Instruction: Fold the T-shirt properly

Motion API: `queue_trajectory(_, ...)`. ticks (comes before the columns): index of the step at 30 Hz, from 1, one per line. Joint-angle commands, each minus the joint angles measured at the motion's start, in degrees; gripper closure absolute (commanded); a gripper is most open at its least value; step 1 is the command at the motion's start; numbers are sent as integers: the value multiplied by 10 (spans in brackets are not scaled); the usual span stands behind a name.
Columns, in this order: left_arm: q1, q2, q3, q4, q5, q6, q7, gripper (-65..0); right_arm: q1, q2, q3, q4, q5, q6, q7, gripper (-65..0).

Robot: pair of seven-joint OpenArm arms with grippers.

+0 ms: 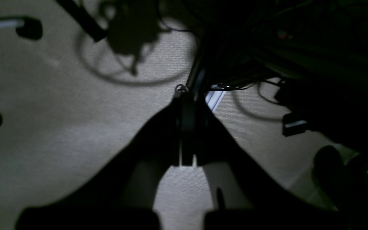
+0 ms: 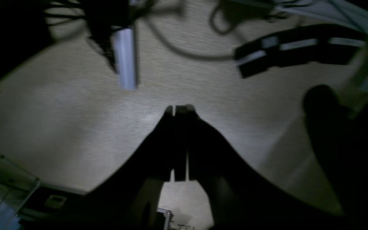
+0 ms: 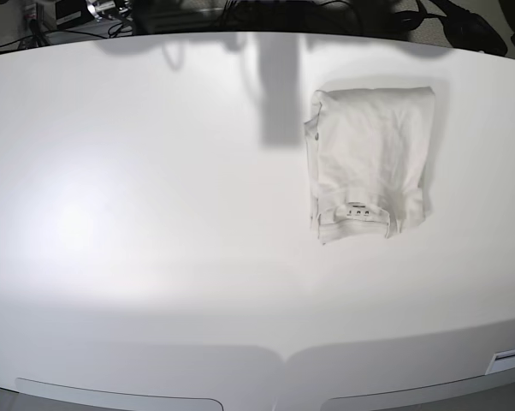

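The left gripper (image 1: 187, 127) has its jaws pressed together on nothing, pointing down at pale carpet (image 1: 59, 127) with dark cables (image 1: 133, 80) looping across it. The right gripper (image 2: 179, 140) is likewise closed and empty above the same carpet, a black power strip (image 2: 299, 48) lying ahead of it. Neither arm shows in the base view. There the T-shirt (image 3: 370, 163) lies folded into a compact rectangle on the white worktop (image 3: 155, 214), toward the far right corner, neck label facing the near edge. Wide bare surface stretches left and nearward of it.
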Motion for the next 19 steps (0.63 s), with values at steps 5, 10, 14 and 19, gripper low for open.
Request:
queue_trajectory(5,-14,17,-2,0,1,19,-10,0,18,-16,0,-10,0,0,6,0)
queue_trajectory(10,-25,27,-2,0,1,24,-14,0,19,-17,0,-10,0,1,16,0)
queue_trajectory(14,-28,30,-2,0,2,24,-22,0,19,-17,0,-10,0,1,17,0)
queue_trajectory(19,-33,30,-2,0,2,24,-22,0,19,-17,0,-10,1,1,20,0)
